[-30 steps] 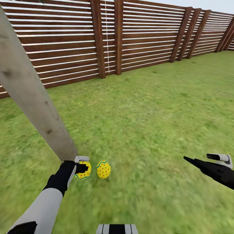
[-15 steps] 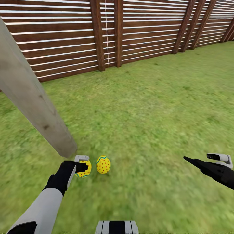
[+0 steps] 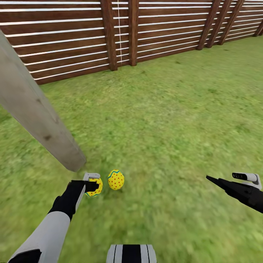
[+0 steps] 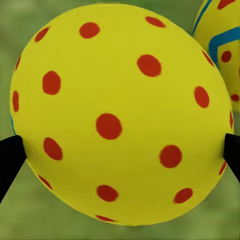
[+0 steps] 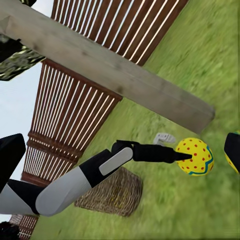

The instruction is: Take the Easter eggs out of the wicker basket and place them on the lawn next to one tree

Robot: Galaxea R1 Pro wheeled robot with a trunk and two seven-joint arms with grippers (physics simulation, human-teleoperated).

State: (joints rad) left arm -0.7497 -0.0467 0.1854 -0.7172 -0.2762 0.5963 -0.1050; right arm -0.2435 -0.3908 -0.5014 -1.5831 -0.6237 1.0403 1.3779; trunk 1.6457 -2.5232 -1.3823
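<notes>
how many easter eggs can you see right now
2. One egg sits between the left pincer fingers, at the foot of the tree trunk. The other egg lies on the lawn just beside it. A third may be hidden.

The lawn (image 3: pixel 164 120) is looked down on from the head camera, facing the slat fence (image 3: pixel 65 40), with the tree trunk (image 3: pixel 33 109) close at the left. A red-dotted egg (image 4: pixel 120 115) is seen from very near by the left wrist camera. From the right wrist camera the scene is viewed sidelong across the grass; the same egg (image 5: pixel 194 156), trunk and fence are shared, with the wicker basket (image 5: pixel 112 194) beyond.
</notes>
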